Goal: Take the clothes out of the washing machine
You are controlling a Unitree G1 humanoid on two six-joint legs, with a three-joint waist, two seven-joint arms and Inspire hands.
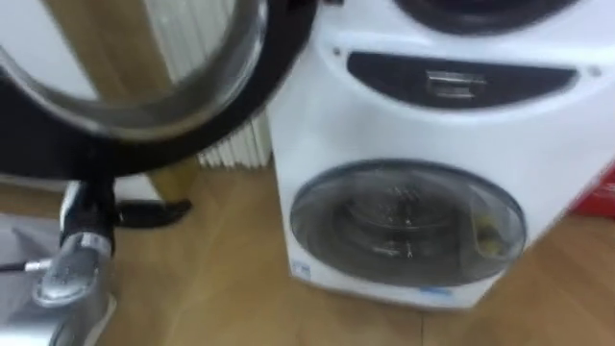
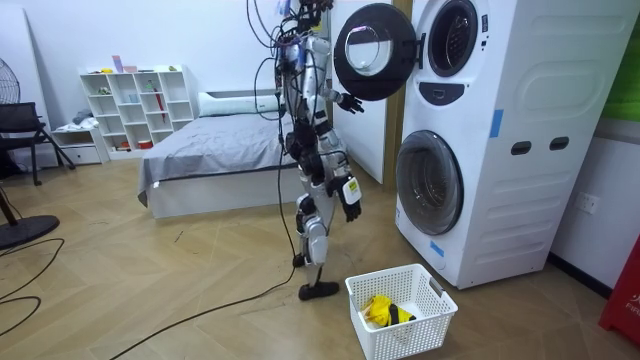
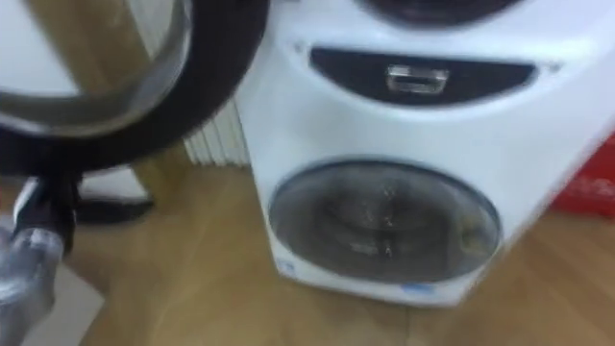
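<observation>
I stand facing two stacked white washing machines. The upper machine's round door hangs open on my left, and its dark rim fills the upper left of the left eye view. My left hand is stretched out open just under that door, holding nothing. The upper drum opening looks dark, and I can make out no clothes inside. The lower machine's door is closed. My right hand hangs by my hip. A white basket on the floor holds yellow and dark clothes.
A white radiator stands against the wall left of the machines. A red object sits at the right edge. Behind me are a bed, a white shelf and a black chair. Wooden floor lies around the basket.
</observation>
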